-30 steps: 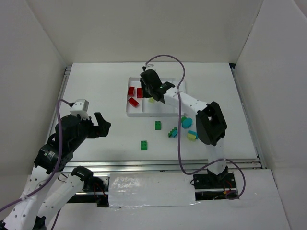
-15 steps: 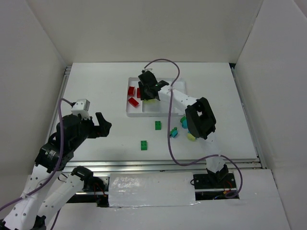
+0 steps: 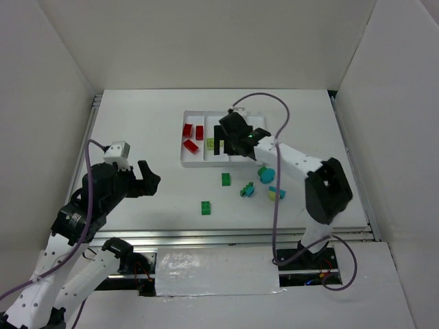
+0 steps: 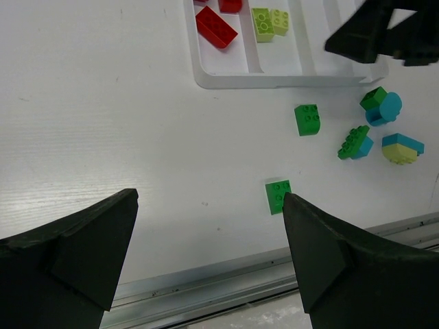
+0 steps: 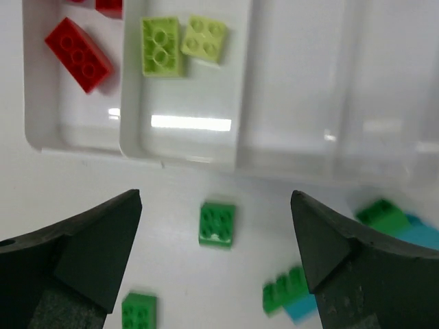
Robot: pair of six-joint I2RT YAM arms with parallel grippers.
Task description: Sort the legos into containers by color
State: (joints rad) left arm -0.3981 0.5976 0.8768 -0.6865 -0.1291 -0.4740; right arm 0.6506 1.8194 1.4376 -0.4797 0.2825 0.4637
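Observation:
The white tray [image 3: 206, 164] holds three red legos [image 3: 191, 145] in its leftmost container and two pale yellow-green legos [image 5: 161, 45] in the second. My right gripper [image 3: 232, 145] hangs open and empty over the tray's near edge [image 5: 182, 154]. A green lego [image 5: 218, 223] lies on the table below its jaws. A second green lego [image 3: 206, 208] lies nearer the front. Mixed green, cyan and yellow legos [image 3: 266, 175] cluster right of it. My left gripper [image 3: 147, 179] is open and empty, raised over the left of the table, apart from every brick.
Two right-hand containers [image 5: 302, 82] of the tray show no bricks. A metal rail [image 4: 206, 288] runs along the table's near edge. White walls [image 3: 62, 82] close in the left, back and right sides. The right arm's cable [image 3: 274, 110] loops above the tray.
My right gripper went from shut to open, leaving a yellow-green lego in the second container. It shifted right, towards the tray's near edge. The left arm stayed still.

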